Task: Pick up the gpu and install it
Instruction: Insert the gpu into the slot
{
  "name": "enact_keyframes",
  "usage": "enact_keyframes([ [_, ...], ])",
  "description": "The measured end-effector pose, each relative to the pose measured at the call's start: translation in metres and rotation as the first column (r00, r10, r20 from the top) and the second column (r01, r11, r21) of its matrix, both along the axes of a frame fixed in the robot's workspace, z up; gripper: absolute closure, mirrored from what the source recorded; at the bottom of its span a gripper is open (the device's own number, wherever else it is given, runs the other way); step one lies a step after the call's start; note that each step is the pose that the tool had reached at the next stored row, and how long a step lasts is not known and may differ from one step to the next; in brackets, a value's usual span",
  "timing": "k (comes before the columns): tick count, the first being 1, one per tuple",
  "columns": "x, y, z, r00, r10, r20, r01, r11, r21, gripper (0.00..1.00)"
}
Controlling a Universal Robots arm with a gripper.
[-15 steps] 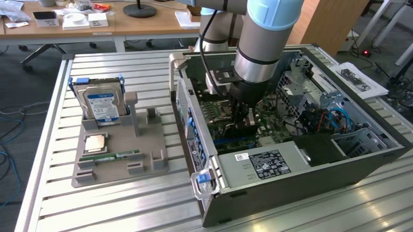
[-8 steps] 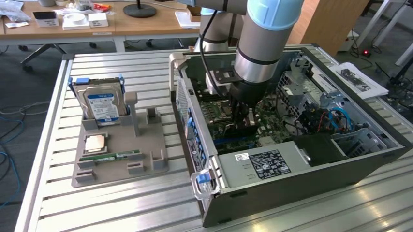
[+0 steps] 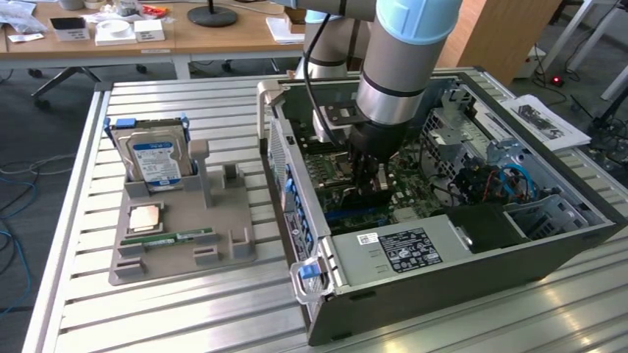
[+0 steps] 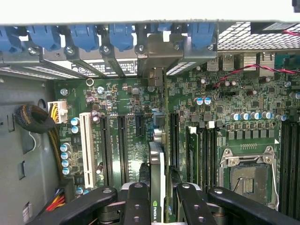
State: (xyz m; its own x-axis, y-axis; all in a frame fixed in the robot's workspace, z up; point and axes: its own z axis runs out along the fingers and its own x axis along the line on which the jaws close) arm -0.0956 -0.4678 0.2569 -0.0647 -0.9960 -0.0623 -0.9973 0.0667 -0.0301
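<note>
pincer [image 4: 161,199]: clenched on the gpu, black fingers [image 4: 137,204] on either face of the card; sits down inside the open pc case [image 3: 412,254], low over the motherboard.
gpu [image 4: 158,185]: held edge-on between the pincer fingers, upright; green logo on its near edge; silvery end bracket [image 4: 157,58] ahead of the pincer, up against the case's rear slot row. Cannot tell if the card is seated in its slot.
motherboard [image 4: 225,101]: green, directly under the pincer; long black expansion slots [image 4: 122,145] run on both sides of the held card.
white slot [image 4: 86,147]: beside the black slots, further off to one side of the pincer.
cpu socket [image 4: 248,173]: empty metal frame, on the other side of the pincer, near it.
blue slot clips [image 4: 122,35]: row along the case wall ahead of the pincer.
cable bundle [image 4: 35,119]: black sleeved, well off to the side by the grey case wall.
arm [image 3: 398,81]: comes down from above into the case in the exterior view.
grey fixture tray [image 3: 182,235]: on the bench [image 3: 196,316], well away from the pincer, on the exterior view's left of the case.
hard drive [image 3: 157,158]: upright in the tray, blue label.
memory stick [image 3: 176,238]: green, lying flat on the tray.
cpu chip [image 3: 145,218]: flat on the tray, just by the memory stick.
</note>
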Motion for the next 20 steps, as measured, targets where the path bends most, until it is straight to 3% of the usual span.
enact_keyframes([
  [20, -0.0011, 0.0000, 0.0000, 1.0000, 0.000, 0.0009, 0.000, 1.0000, -0.0028, 0.73],
])
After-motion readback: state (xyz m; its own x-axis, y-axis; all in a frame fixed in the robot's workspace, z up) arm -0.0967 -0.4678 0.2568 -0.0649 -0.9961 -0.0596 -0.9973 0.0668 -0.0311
